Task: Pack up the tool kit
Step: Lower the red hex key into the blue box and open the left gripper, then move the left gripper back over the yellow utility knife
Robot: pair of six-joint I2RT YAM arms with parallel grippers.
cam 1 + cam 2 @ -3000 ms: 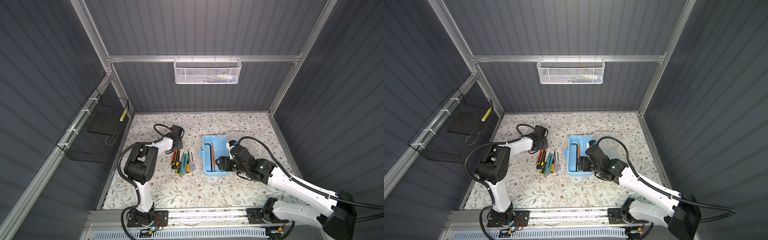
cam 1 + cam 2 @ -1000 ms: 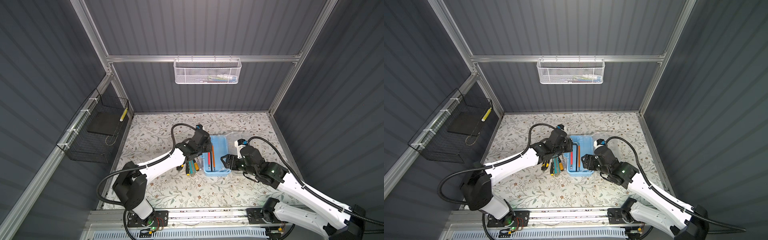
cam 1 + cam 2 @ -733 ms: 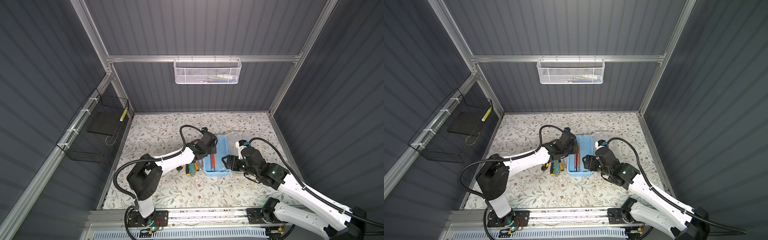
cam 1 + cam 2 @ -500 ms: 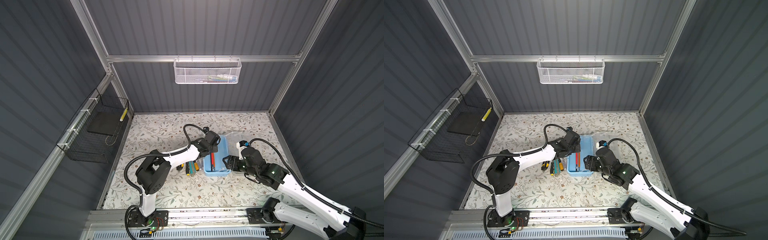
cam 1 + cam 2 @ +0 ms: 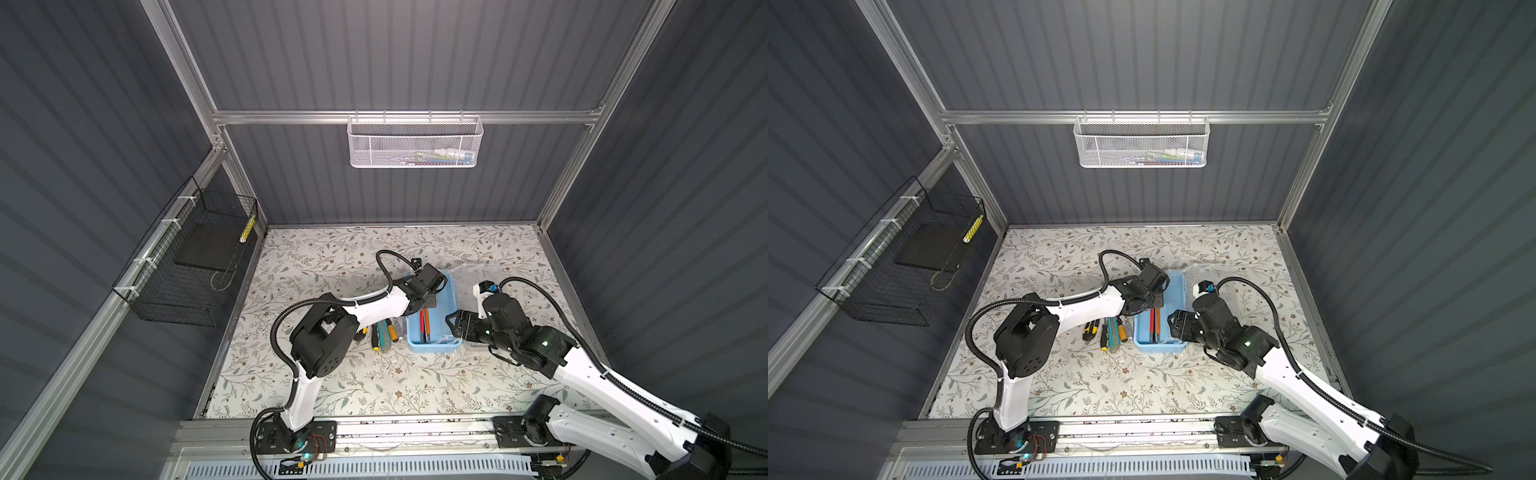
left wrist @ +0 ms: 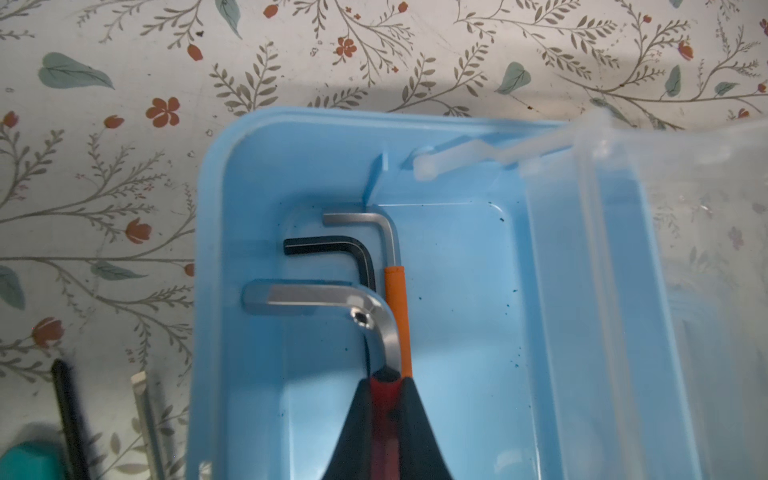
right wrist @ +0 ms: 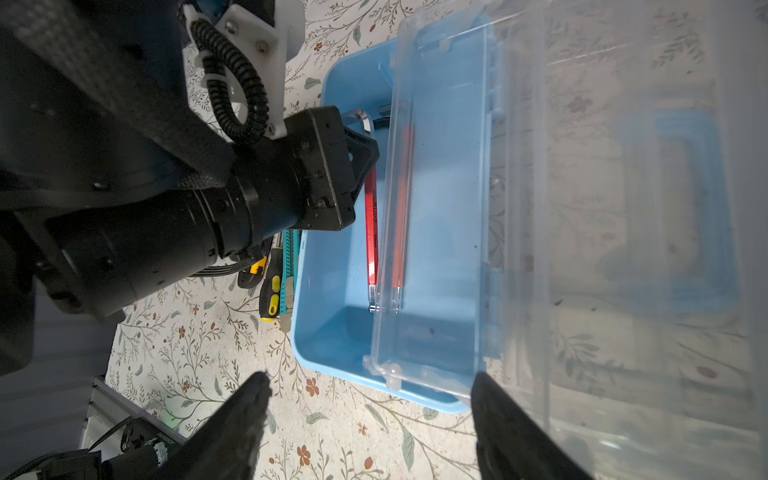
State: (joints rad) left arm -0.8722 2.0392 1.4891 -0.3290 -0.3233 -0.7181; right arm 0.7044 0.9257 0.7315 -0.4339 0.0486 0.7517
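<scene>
The tool kit's light-blue box (image 5: pixel 434 345) (image 5: pixel 1158 347) stands mid-table, with its clear lid (image 5: pixel 473 276) (image 7: pixel 540 208) swung open to the right. My left gripper (image 5: pixel 426 301) (image 6: pixel 386 386) reaches into the box and is shut on a silver hex key with a red sleeve (image 6: pixel 324 299) (image 7: pixel 371 232). A black hex key (image 6: pixel 332 247) and an orange-sleeved hex key (image 6: pixel 395 291) lie beside it. My right gripper (image 5: pixel 455 326) (image 7: pixel 370 399) is open and empty at the box's (image 7: pixel 324 340) near right corner.
Screwdrivers and a teal utility knife (image 5: pixel 384 332) (image 5: pixel 1111 330) lie on the floral mat left of the box. A white mesh basket (image 5: pixel 415 141) hangs on the back wall and a black wire basket (image 5: pixel 187 270) on the left wall.
My left gripper has carried the red-sleeved hex key rightwards over the box. The right gripper has barely shifted.
</scene>
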